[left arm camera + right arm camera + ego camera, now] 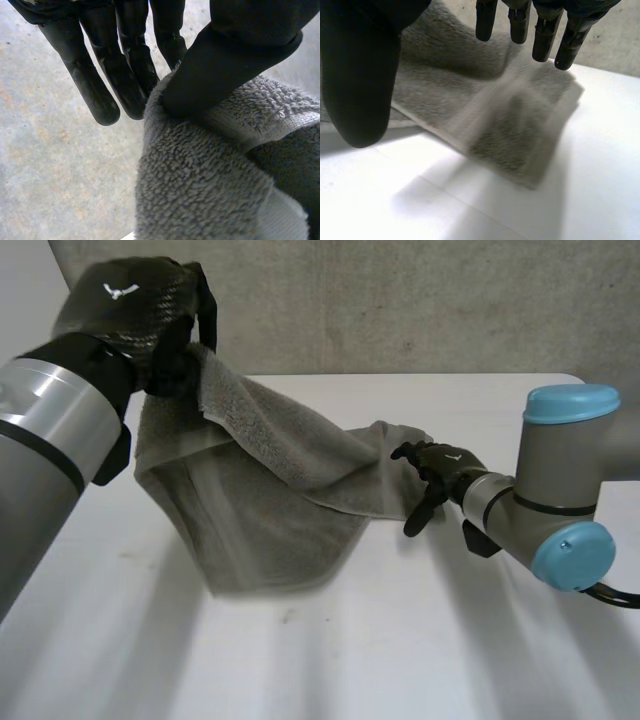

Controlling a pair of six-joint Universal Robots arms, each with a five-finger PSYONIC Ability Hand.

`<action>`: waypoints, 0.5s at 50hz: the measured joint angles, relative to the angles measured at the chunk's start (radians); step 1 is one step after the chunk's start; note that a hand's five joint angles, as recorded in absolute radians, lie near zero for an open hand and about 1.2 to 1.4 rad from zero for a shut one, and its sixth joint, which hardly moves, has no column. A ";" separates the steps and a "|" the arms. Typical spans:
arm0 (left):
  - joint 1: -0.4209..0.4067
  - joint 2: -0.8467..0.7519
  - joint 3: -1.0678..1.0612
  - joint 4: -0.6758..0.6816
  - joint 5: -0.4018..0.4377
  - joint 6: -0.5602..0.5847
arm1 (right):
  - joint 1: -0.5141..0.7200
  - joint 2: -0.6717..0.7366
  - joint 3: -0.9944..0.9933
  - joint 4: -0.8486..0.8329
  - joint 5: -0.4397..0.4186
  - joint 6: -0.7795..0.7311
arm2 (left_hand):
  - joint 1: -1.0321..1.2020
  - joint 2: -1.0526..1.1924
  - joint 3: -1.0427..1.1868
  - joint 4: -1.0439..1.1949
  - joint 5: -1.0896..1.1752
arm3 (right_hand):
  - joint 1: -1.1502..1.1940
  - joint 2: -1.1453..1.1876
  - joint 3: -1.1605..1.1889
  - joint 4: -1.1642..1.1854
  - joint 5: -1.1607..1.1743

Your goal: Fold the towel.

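One towel (262, 502), pinched by left hand (135, 305), drapes onto table (420, 640).

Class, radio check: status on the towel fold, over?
Left hand pinching towel edge, lifted above the table. Right hand open, at towel's low end, not gripping. Towel draped, not yet folded flat. No obstruction seen.

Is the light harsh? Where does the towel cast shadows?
Head view: soft light, faint shade on the table along the lower edge of the towel hanging from the left hand. Right wrist view: darker shade under the towel's edge.
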 measured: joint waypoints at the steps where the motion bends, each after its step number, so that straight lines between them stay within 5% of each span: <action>1: 0.000 0.009 -0.003 -0.001 0.000 -0.009 | -0.004 -0.006 0.003 0.003 0.000 -0.014 | 0.000 0.000 0.000 0.000 0.000 | 0.000 0.000 0.000 0.000 0.000; 12: 0.040 0.071 -0.104 -0.019 0.007 -0.059 | -0.042 0.048 -0.102 0.086 -0.007 -0.293 | 0.000 0.000 0.000 0.000 0.000 | 0.255 0.205 0.207 0.199 0.180; 25: 0.062 0.070 -0.185 -0.014 0.010 -0.058 | -0.032 0.271 -0.346 0.241 -0.027 -0.343 | 0.000 0.000 0.000 0.000 0.000 | 0.272 0.219 0.221 0.214 0.196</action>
